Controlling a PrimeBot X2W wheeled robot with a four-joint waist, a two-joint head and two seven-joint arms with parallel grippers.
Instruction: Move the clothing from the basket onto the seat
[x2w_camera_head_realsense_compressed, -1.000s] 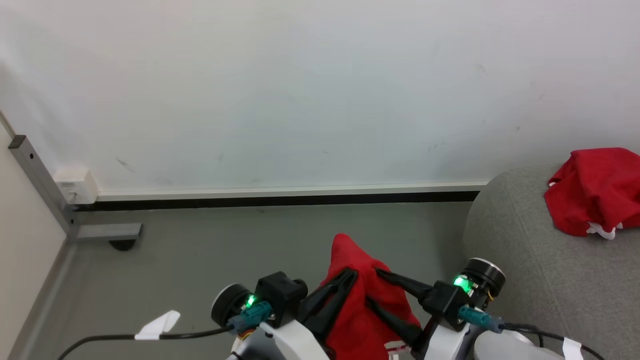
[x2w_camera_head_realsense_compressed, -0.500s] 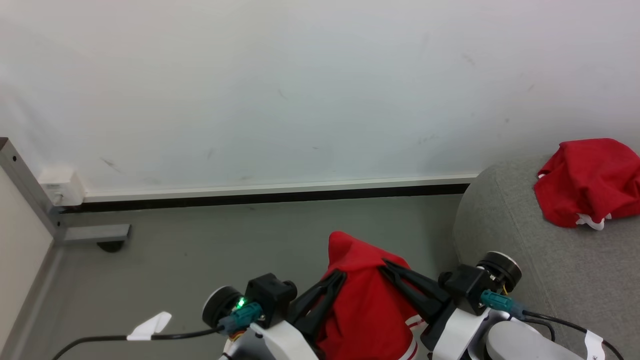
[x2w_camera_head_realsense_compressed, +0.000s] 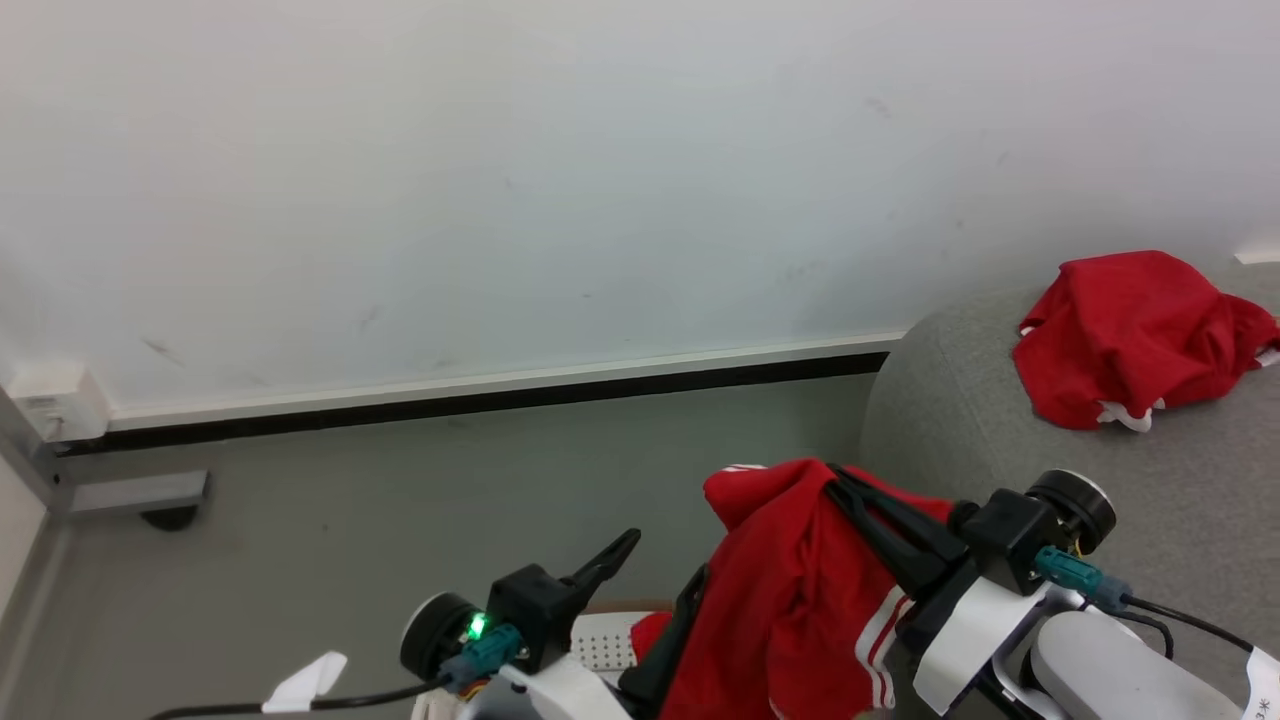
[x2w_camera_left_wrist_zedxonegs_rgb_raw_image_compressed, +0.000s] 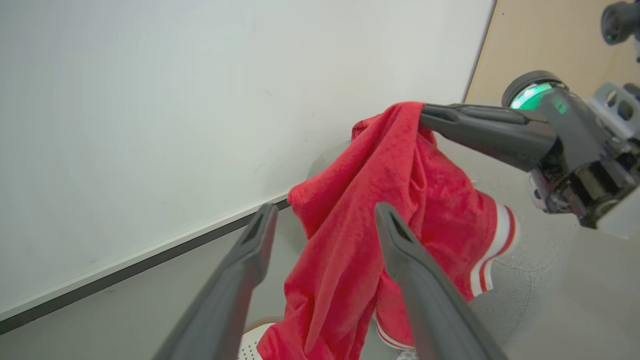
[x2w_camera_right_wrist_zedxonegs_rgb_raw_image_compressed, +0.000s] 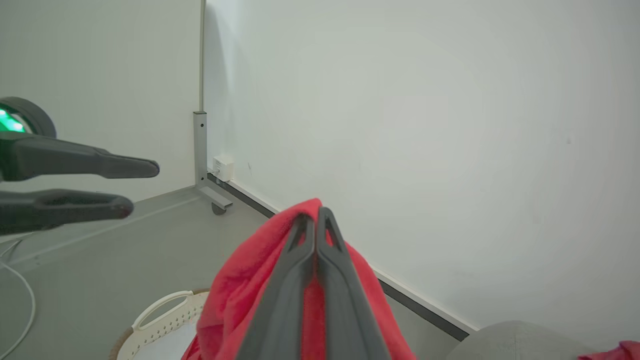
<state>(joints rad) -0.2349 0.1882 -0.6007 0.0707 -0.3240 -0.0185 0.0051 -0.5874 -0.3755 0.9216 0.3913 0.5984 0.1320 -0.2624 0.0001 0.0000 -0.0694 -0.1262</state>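
A red garment with white stripe trim (x2w_camera_head_realsense_compressed: 790, 600) hangs from my right gripper (x2w_camera_head_realsense_compressed: 834, 474), which is shut on its top fold, just left of the grey seat (x2w_camera_head_realsense_compressed: 950, 430). My left gripper (x2w_camera_head_realsense_compressed: 665, 562) stands open beside the cloth, with nothing held between its fingers. The left wrist view has the garment (x2w_camera_left_wrist_zedxonegs_rgb_raw_image_compressed: 360, 225) hanging behind and to the right of the open left gripper (x2w_camera_left_wrist_zedxonegs_rgb_raw_image_compressed: 325, 210). In the right wrist view the shut right gripper (x2w_camera_right_wrist_zedxonegs_rgb_raw_image_compressed: 315, 214) pinches the cloth (x2w_camera_right_wrist_zedxonegs_rgb_raw_image_compressed: 235, 295). Another red garment (x2w_camera_head_realsense_compressed: 1130, 335) lies on the seat. Part of the cream basket (x2w_camera_head_realsense_compressed: 605, 640) (x2w_camera_right_wrist_zedxonegs_rgb_raw_image_compressed: 160, 312) sits below the grippers.
A white wall with a dark skirting strip (x2w_camera_head_realsense_compressed: 480, 397) runs behind the grey floor. A grey metal post foot (x2w_camera_head_realsense_compressed: 130, 492) and a white socket box (x2w_camera_head_realsense_compressed: 45, 405) stand at the left. A black cable with a white tag (x2w_camera_head_realsense_compressed: 305, 682) runs from my left arm.
My left gripper has opened and let go of the red garment. My right gripper has shut on it and carried it right, toward the seat. The head camera has turned right.
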